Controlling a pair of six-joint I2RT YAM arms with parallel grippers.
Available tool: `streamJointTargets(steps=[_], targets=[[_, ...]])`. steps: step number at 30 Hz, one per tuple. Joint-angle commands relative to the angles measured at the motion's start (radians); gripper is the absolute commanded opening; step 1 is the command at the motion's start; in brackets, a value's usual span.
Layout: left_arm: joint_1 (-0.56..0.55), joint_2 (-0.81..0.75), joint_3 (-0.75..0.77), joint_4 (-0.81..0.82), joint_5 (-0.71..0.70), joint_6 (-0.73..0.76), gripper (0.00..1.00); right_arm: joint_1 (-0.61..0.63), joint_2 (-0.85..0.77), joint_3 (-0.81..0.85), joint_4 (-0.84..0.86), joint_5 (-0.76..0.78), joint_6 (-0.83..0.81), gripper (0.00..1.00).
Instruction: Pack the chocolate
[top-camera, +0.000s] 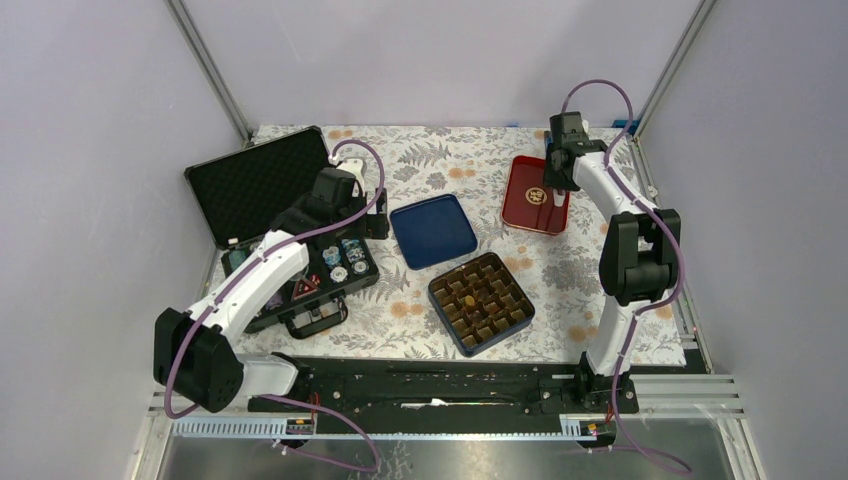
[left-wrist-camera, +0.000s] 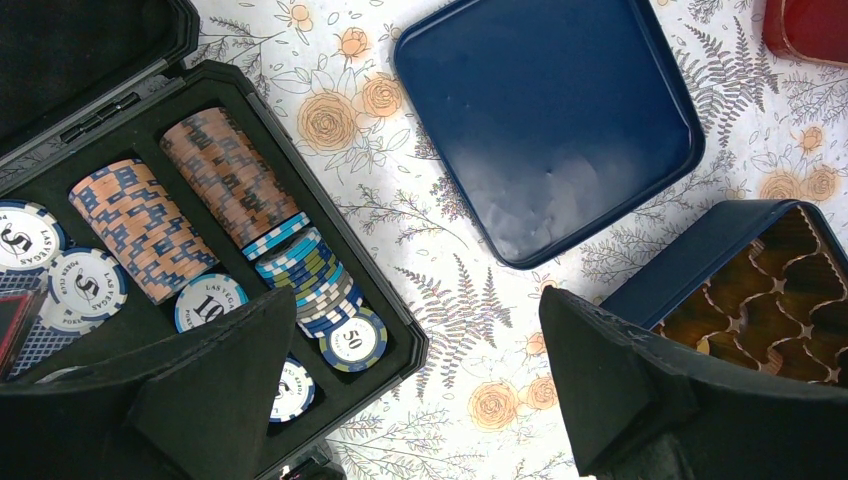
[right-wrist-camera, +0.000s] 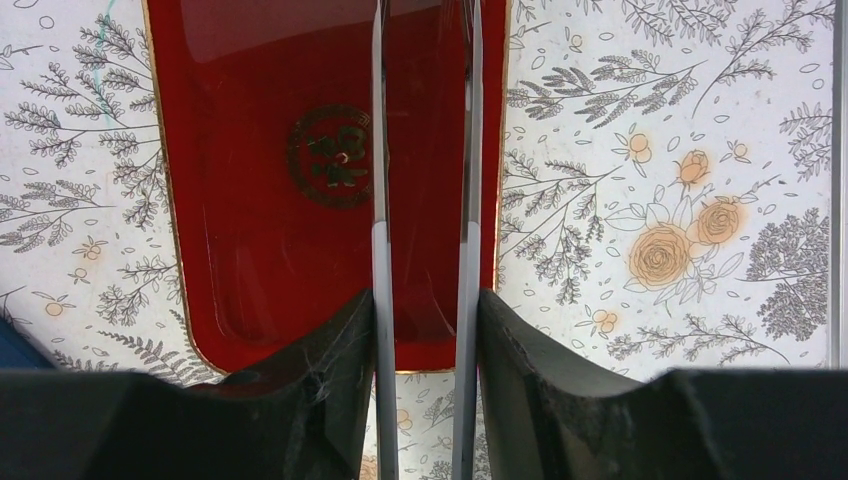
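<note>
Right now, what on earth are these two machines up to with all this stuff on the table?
The right claw grips a pair of metal tongs and holds them over a red tray at the back. The left claw hangs wide open, holding nothing, above an open poker chip case. Between the arms sit a blue box with a brown grid insert inside it, and a blue lid beside the box.
</note>
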Motion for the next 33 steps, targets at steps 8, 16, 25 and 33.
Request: streamJointTargets(steps=[8,16,25,33], targets=[[0.003,0.011,0.007,0.037,-0.019,0.01,0.99,-0.005,0.029,0.025,0.055,-0.01,-0.01,0.46],[0.003,0.005,0.001,0.037,-0.022,0.009,0.99,-0.009,0.023,-0.004,0.075,-0.005,-0.017,0.46],[0.003,0.006,0.002,0.04,-0.012,0.01,0.99,-0.024,0.006,-0.036,0.089,-0.006,-0.016,0.39],[0.003,-0.001,-0.004,0.041,-0.019,0.009,0.99,-0.025,-0.018,-0.054,0.091,-0.044,-0.003,0.31]])
